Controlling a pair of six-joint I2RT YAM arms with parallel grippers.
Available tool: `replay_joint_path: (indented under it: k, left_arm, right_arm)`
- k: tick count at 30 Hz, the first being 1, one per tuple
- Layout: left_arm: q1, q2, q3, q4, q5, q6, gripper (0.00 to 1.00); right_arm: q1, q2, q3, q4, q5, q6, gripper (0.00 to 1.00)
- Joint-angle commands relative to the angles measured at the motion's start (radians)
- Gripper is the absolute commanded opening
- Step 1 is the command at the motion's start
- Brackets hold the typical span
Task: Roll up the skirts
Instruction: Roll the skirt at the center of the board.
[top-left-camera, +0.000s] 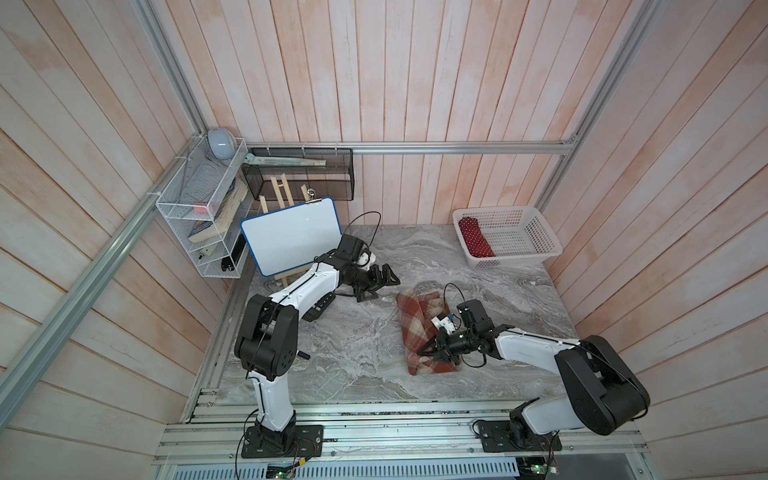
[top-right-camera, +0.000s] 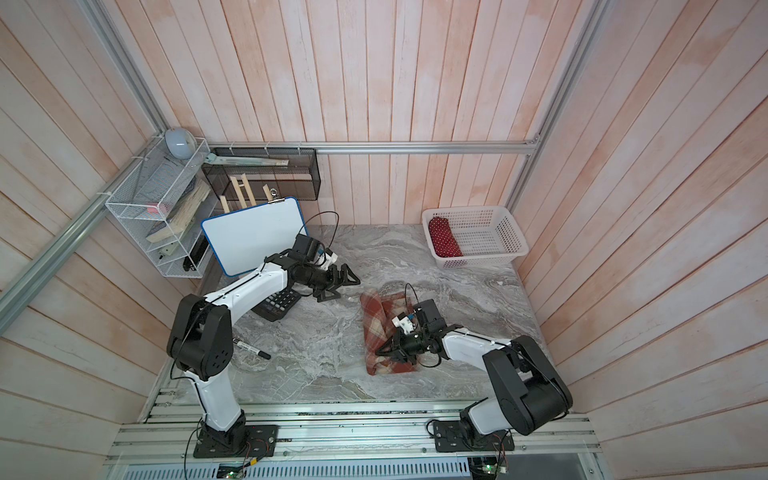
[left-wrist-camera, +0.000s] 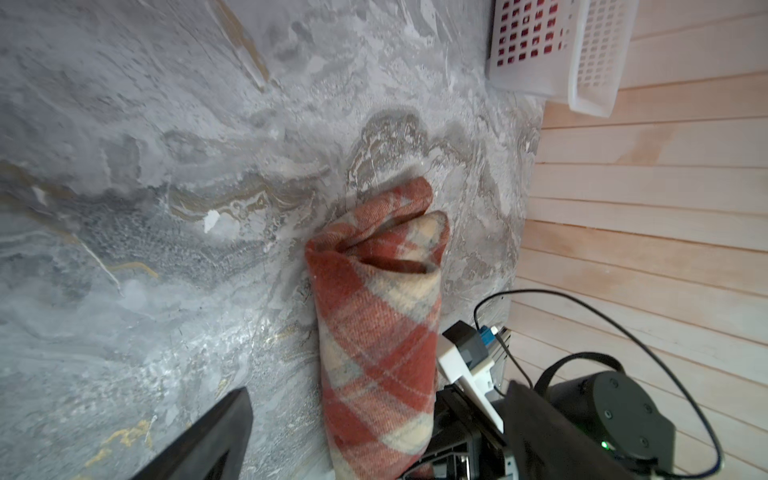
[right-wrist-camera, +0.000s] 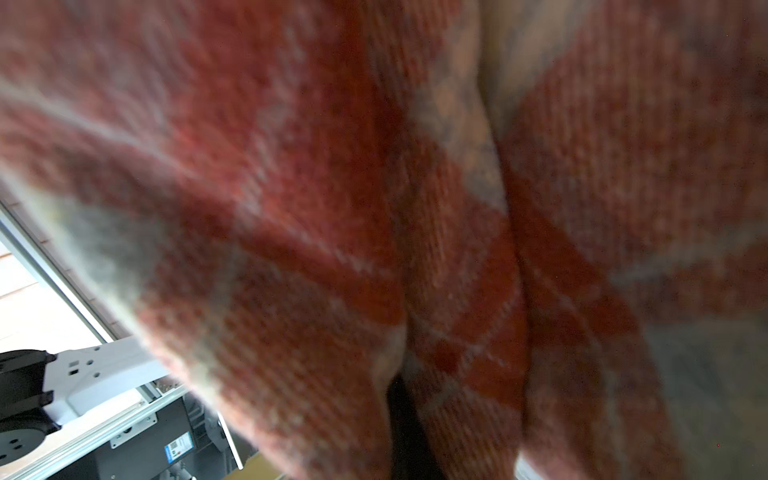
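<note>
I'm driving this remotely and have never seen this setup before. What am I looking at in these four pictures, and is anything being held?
Two white-and-black robot arms stand on a rail beside a marbled table. Two pictures look down from overhead and are nearly alike; the other two come from a camera on each wrist. The right arm has its jaws shut on a fold of the plaid skirt, which lies loosely rolled mid-table and fills the right wrist view. The left arm hangs nearby with jaws open, holding nothing. Also there: a calculator, a marker, a whiteboard and a white basket with a red dotted cloth.
</note>
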Motion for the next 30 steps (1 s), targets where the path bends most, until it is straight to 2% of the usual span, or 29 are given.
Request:
replay_joint_path:
  k: [1, 3, 8, 11, 15, 25, 30]
  left_arm:
    - [-0.027, -0.005, -0.005, 0.014, 0.018, 0.048, 1.00]
    - [-0.036, -0.002, -0.019, 0.038, 0.033, 0.053, 1.00]
    - [-0.060, 0.034, -0.020, -0.033, -0.014, 0.141, 1.00]
    - [-0.091, 0.060, -0.031, -0.043, -0.031, 0.172, 1.00]
    - [-0.126, 0.103, -0.055, -0.024, -0.048, 0.185, 1.00]
    - [-0.152, 0.131, -0.127, 0.149, -0.011, 0.130, 1.00]
    - [-0.150, 0.090, -0.205, 0.312, 0.003, 0.054, 1.00]
  right_arm:
    - [-0.015, -0.013, -0.049, 0.010, -0.035, 0.067, 0.00]
    - [-0.020, -0.011, -0.069, 0.017, -0.039, 0.085, 0.00]
    - [-0.030, -0.024, -0.129, 0.080, -0.054, 0.165, 0.00]
    - [-0.058, -0.061, -0.207, 0.178, -0.054, 0.268, 0.00]
    - [-0.092, -0.070, -0.215, 0.144, -0.045, 0.242, 0.00]
    - [-0.104, -0.034, -0.248, 0.229, -0.078, 0.287, 0.00]
    - [-0.119, -0.020, -0.285, 0.309, -0.100, 0.330, 0.00]
